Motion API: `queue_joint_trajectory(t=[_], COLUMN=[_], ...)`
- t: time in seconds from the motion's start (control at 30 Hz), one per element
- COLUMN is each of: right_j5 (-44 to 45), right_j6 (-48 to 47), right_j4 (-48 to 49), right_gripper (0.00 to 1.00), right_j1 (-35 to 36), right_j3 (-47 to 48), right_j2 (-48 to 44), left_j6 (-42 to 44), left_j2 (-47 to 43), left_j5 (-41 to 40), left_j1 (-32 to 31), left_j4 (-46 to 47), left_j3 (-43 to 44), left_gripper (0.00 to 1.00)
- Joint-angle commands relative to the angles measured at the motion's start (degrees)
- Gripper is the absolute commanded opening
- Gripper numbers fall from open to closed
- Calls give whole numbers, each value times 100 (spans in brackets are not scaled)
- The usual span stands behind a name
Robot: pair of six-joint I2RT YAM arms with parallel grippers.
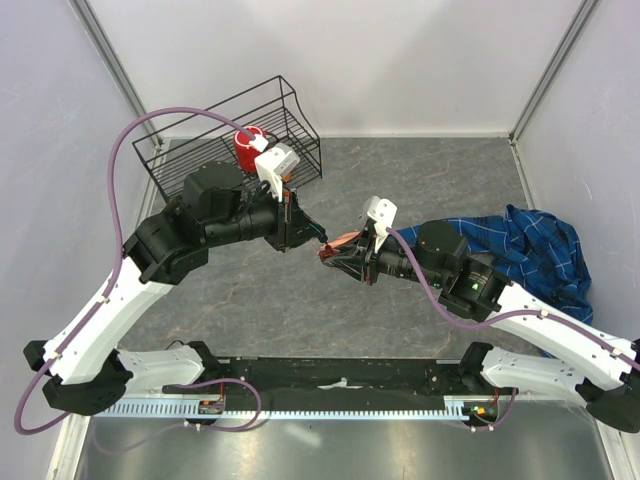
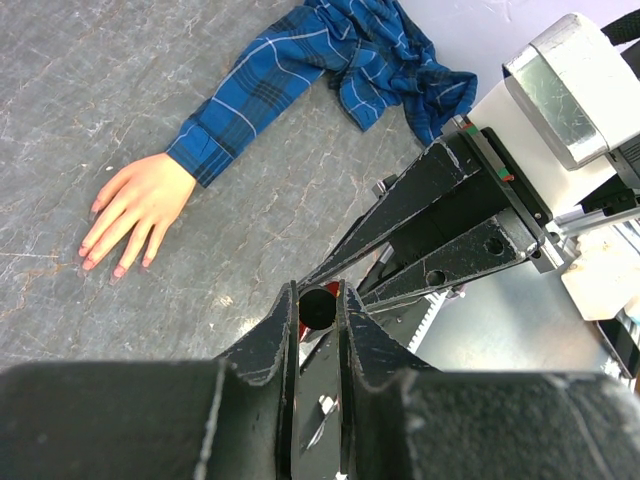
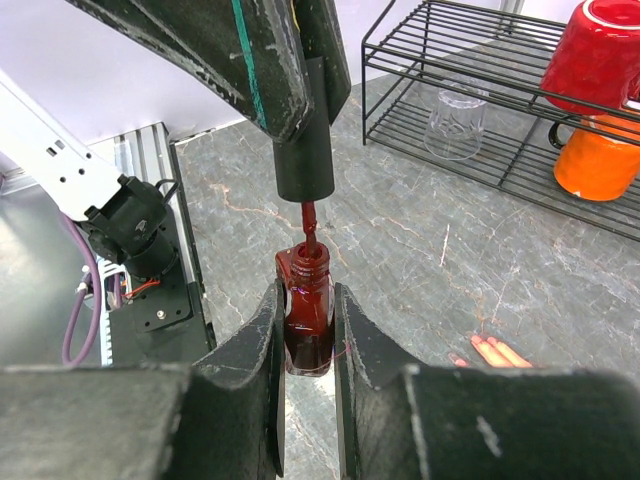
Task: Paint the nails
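The small dark red glass polish bottle (image 3: 307, 325) sat at the lower centre of the right wrist view. Its sides lay behind black fingers, so any label could not be read. The right gripper (image 3: 307, 300) was clamped on it from both sides, with the neck uncapped. Directly above, the left gripper (image 3: 300, 95) was closed on the black cylindrical brush cap (image 3: 303, 160), and the cap's thin red-coated stem (image 3: 309, 225) reached down to the bottle's mouth.

The grey marbled stone-look table top (image 1: 250, 290) filled the middle of the top view. Plain pale walls (image 1: 400, 60) closed it in on three sides, and a black base plate (image 1: 340, 375) ran along the bottom edge.

The peach-coloured fake hand (image 2: 140, 205) lay flat, palm down, at the left of the left wrist view, its fingers pointing to the lower left. The nails (image 2: 119, 271) showed pale pink at the fingertips, well apart from the brush. A blue plaid sleeve (image 2: 260, 100) ran from the wrist to a bunched heap at the top centre. In the top view the right gripper covered most of the hand at the frame's centre.

A black wire rack (image 1: 290, 110) stood at the upper left of the top view. It held a red mug (image 1: 245, 150), an orange cup (image 3: 600, 165) and a clear glass tumbler (image 3: 455, 125).
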Motion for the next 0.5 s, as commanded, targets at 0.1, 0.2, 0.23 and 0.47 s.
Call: queue_joint_trajectory(t=[0.1, 0.2, 0.23, 0.47], right_j5=[-172, -189, -181, -67], right_j6=[12, 12, 12, -14], right_j4=[171, 171, 171, 171], right_gripper=[0, 0, 0, 0], right_j1=[-12, -12, -21, -12], right_j3=[43, 43, 34, -115], right_j2=[11, 11, 2, -182], left_j6=[248, 230, 230, 134], left_j2=[-134, -142, -151, -291], left_j5=[-106, -97, -158, -721], left_j1=[13, 13, 13, 40], left_j4=[184, 210, 210, 236], left_j3=[235, 253, 244, 209], left_gripper=[2, 2, 2, 2])
